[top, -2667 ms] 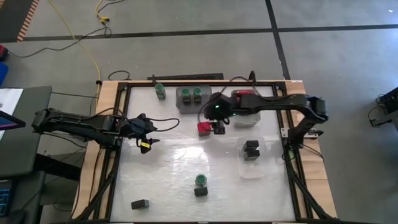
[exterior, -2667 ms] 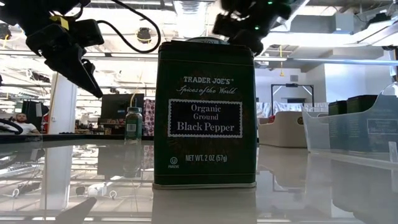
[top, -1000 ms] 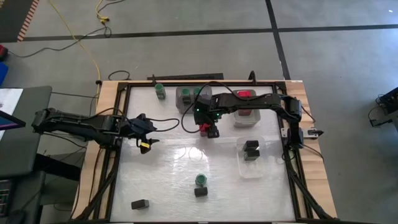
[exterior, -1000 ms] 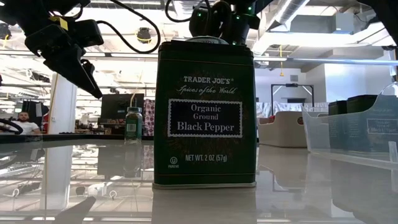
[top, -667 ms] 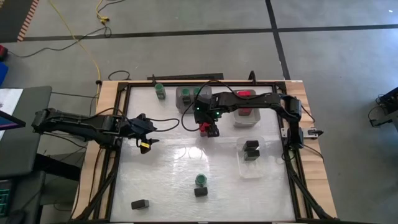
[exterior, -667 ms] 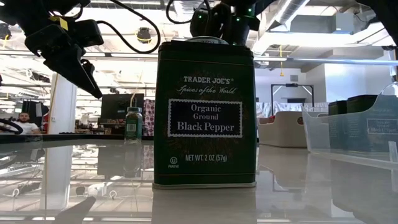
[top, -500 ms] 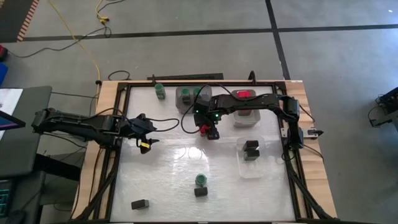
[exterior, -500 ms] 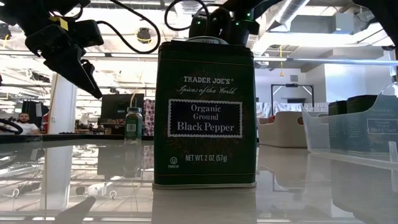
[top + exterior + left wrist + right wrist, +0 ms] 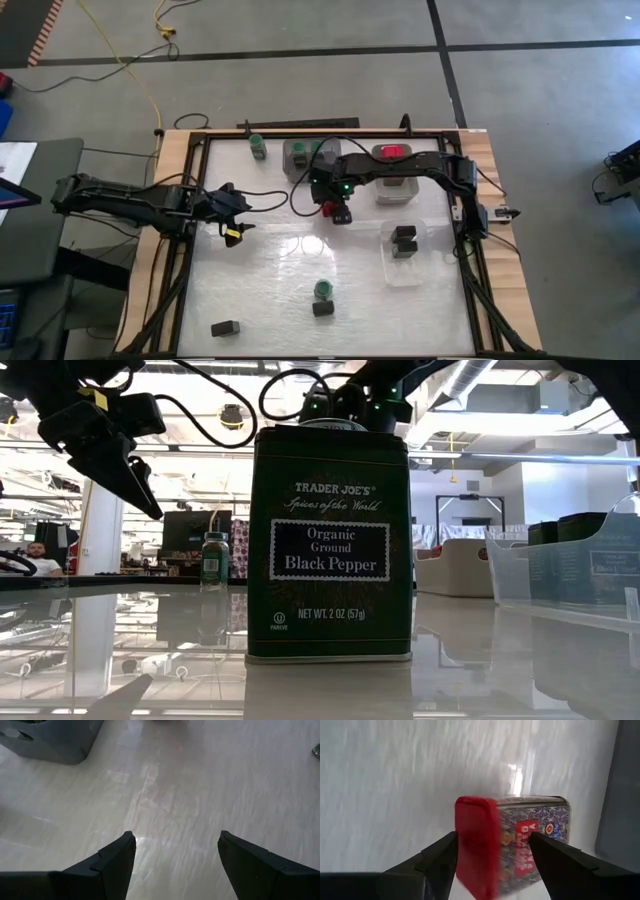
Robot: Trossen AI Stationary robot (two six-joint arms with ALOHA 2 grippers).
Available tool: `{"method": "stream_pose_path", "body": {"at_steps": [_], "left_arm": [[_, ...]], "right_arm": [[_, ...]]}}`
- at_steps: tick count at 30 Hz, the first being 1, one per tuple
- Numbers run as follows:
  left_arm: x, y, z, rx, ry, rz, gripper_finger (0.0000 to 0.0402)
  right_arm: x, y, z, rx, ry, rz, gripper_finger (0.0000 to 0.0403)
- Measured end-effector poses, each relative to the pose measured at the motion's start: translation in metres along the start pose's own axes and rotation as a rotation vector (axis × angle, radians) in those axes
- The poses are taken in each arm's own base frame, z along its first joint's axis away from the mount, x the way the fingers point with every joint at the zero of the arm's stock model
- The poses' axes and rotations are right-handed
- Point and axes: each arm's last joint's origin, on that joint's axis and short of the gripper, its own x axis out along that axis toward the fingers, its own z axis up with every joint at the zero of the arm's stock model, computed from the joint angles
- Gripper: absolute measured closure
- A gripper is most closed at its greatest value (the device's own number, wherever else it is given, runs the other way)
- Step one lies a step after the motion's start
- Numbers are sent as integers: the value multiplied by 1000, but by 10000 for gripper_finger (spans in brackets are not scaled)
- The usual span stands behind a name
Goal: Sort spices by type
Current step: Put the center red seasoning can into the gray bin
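- Presently the right gripper stands over the red-topped spice tin lying on its side near the grey tray, fingers spread either side, not yet closed on it.
- Left gripper hangs open above bare table at the left, holding nothing.
- Advised: lower squarely, centre the tin between the fingers, close on the flat sides below the lid, lift straight.
- Black pepper tin and green-lidded jar await sorting.
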Motion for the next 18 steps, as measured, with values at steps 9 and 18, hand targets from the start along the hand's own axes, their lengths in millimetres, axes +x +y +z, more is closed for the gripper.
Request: {"method": "stream_pose_path", "body": {"at_steps": [9,18], "left_arm": [[0,0,0,0,0,0,130],[0,0,-1,2,7,2,130]], "right_arm": [[-29,-14,13,3,-26,-100,117],[-33,-4,10,232,29,-77,117]]}}
